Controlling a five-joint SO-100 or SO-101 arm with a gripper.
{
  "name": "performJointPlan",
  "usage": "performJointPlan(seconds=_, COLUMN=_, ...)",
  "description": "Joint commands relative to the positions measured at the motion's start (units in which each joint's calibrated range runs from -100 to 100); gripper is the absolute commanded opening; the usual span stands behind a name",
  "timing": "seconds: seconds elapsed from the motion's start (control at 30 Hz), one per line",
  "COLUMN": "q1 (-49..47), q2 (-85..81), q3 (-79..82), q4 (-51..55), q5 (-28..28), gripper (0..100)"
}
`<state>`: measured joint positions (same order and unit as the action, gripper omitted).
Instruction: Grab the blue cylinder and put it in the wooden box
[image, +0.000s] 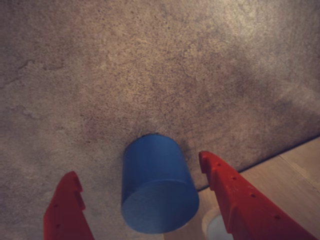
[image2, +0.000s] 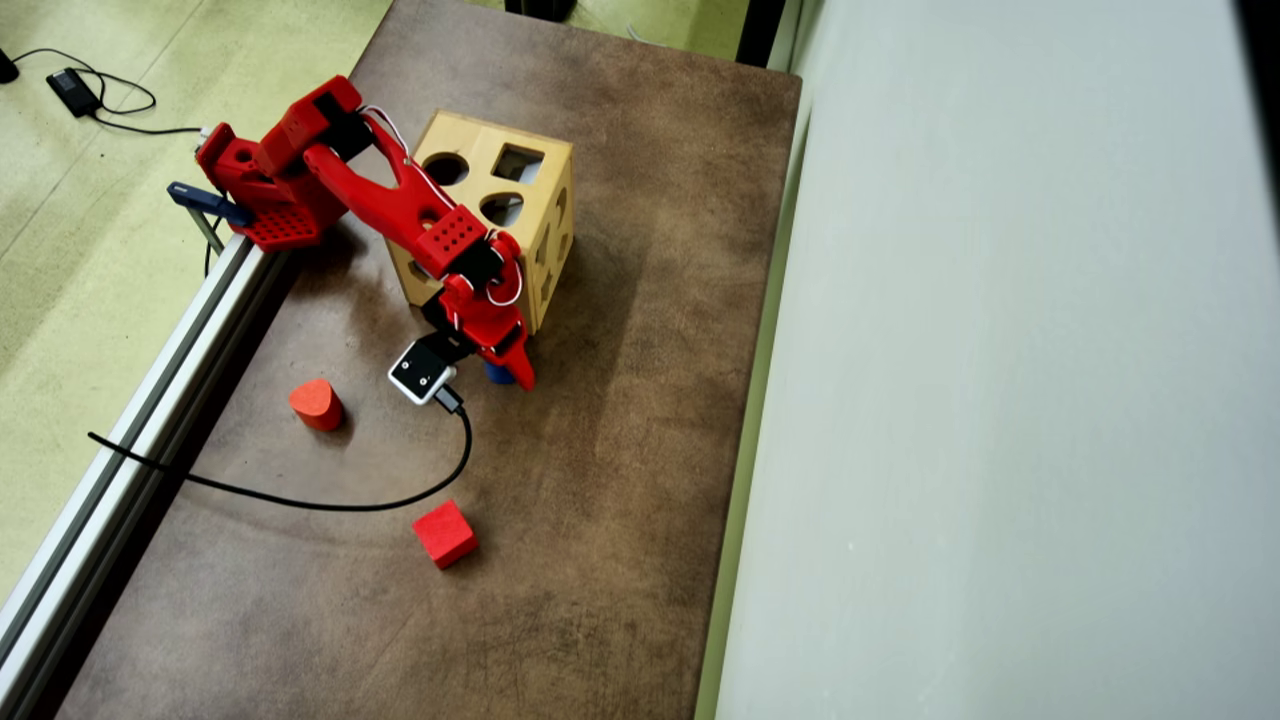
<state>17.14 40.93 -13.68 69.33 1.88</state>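
The blue cylinder stands upright on the brown table, right between my red fingers. My gripper is open around it, with table showing in the gap on each side. In the overhead view the blue cylinder is only a small patch under the gripper, just in front of the wooden box. That box is a light-wood cube with round and square holes. Its lower edge shows at the bottom right of the wrist view, close behind my right finger.
An orange-red rounded block sits left of the gripper and a red cube lies nearer the front. A black cable loops from the wrist camera across the table. A metal rail runs along the left edge.
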Motion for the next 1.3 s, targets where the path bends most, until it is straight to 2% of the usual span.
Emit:
performJointPlan(seconds=0.0, q1=-0.5, q2=-0.7, q3=-2.8, q4=-0.3, q5=0.2, gripper=36)
performJointPlan(seconds=0.33, q1=-2.4, q2=-0.7, q3=-2.7, q4=-0.2, q5=0.3, gripper=36)
performJointPlan(seconds=0.63, q1=-2.2, q2=-0.8, q3=-2.8, q4=-0.2, q5=0.2, gripper=25)
performJointPlan(seconds=1.27, q1=-1.6, q2=-0.7, q3=-2.8, q4=-0.3, q5=-0.1, gripper=21)
